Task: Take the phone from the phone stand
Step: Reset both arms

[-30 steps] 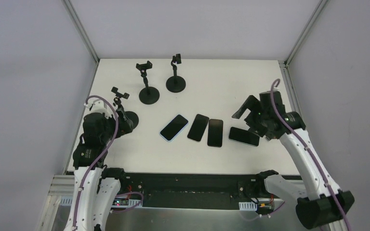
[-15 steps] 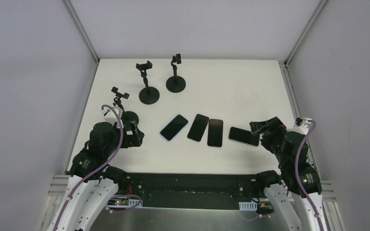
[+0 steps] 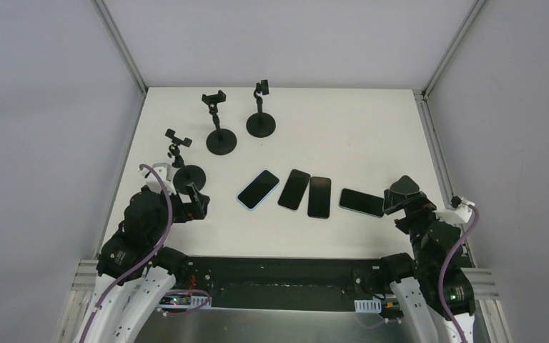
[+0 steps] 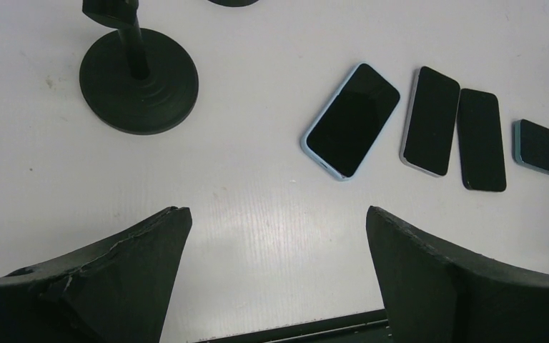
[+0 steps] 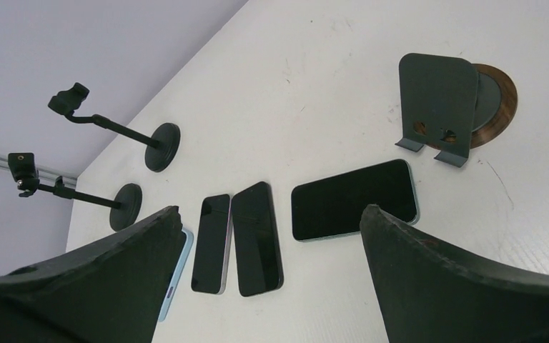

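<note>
Several phones lie flat in a row on the white table: a blue-cased phone (image 3: 258, 189), two dark phones (image 3: 294, 189) (image 3: 319, 197) and a teal-edged phone (image 3: 362, 202). Three black pole stands (image 3: 221, 139) (image 3: 261, 125) (image 3: 189, 175) stand at the back left, their clamps empty. A flat plate stand on a brown round base (image 5: 457, 107) is also empty, just beyond the teal-edged phone (image 5: 354, 199). My left gripper (image 4: 279, 214) hangs open over bare table near the front edge. My right gripper (image 5: 271, 211) is open too, raised at the front right.
Grey walls close the table on three sides, with metal rails at the corners (image 3: 121, 43). A black rail (image 3: 279, 275) runs along the near edge between the arm bases. The nearest pole stand's base (image 4: 139, 80) sits just ahead and left of my left gripper.
Both arms have drawn back toward the near edge. The right gripper left its place above the teal-edged phone; the left pulled away from the nearest pole stand. Both stayed open.
</note>
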